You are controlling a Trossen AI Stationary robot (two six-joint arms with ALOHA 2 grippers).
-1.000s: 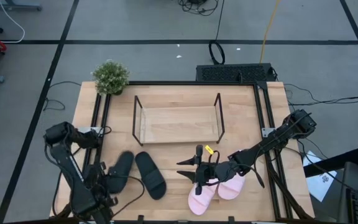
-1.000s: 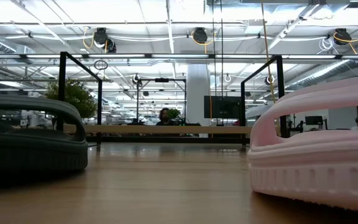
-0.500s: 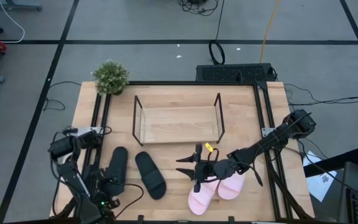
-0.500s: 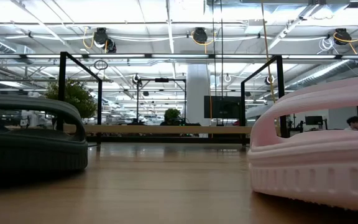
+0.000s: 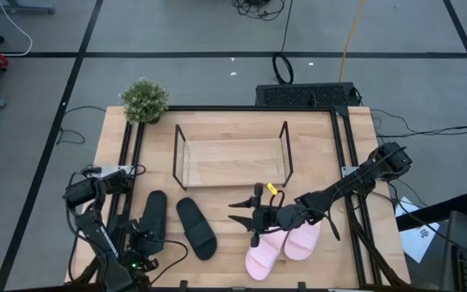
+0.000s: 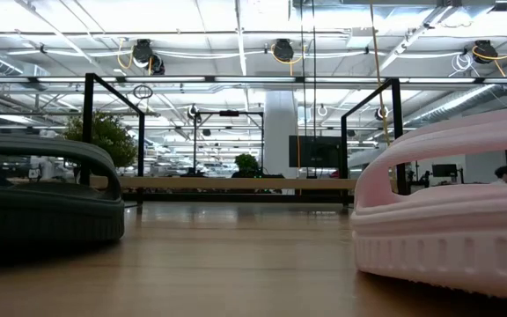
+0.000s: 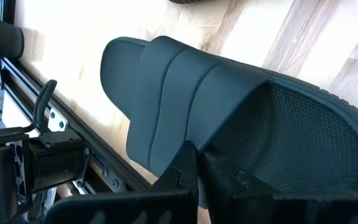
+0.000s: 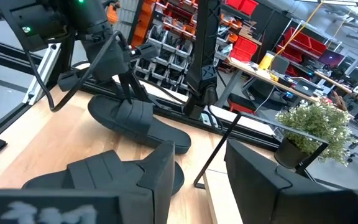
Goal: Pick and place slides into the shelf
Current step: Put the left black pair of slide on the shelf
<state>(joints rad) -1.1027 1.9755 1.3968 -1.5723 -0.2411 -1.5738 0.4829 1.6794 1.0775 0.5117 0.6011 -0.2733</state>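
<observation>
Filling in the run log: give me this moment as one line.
left gripper: at outer black slide | right gripper: open, above table beside pink slides | shelf: holds no slides

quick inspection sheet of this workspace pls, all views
surface: wooden table, bare in front of the shelf
job's things: shelf holds no slides; black slides front left, pink slides front right
clutter: potted plant at the back left corner
grippers: left gripper shut on black slide; right gripper open, above the table beside the pink slides
cables: black cable off the table's left edge
surroundings: grey floor, shelving and desks beyond
</observation>
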